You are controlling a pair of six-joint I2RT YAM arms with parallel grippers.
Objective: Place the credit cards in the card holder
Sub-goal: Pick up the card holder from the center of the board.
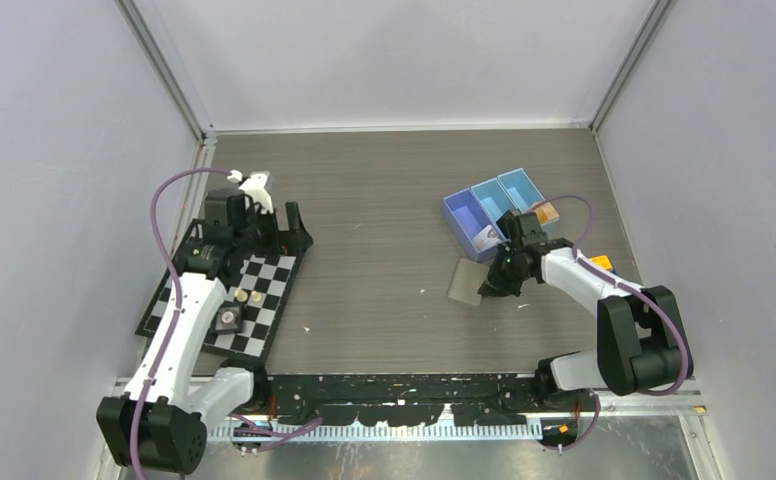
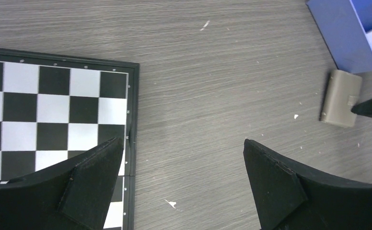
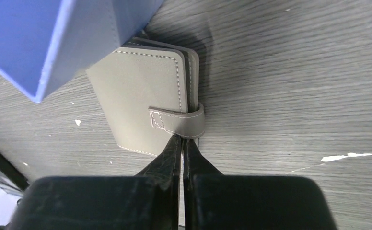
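Note:
The grey-taupe card holder (image 3: 141, 105) lies closed and flat on the table, one corner tucked under the blue tray (image 3: 45, 43). My right gripper (image 3: 183, 139) has its jaws nearly together, pinching the lower edge of the holder's snap tab (image 3: 179, 122). From above, the card holder (image 1: 463, 283) lies just left of the right gripper (image 1: 486, 290). A whitish credit card (image 1: 486, 238) lies in the tray's near compartment. An orange card (image 1: 547, 212) sits in the tray's right compartment. My left gripper (image 2: 184, 143) hangs open over bare table by the chessboard's edge, holding nothing.
A black-and-white chessboard (image 1: 254, 290) with a few small round pieces lies at the left under the left arm. The blue three-compartment tray (image 1: 494, 205) stands behind the holder. Another small orange thing (image 1: 601, 263) lies by the right arm. Walls close in on three sides.

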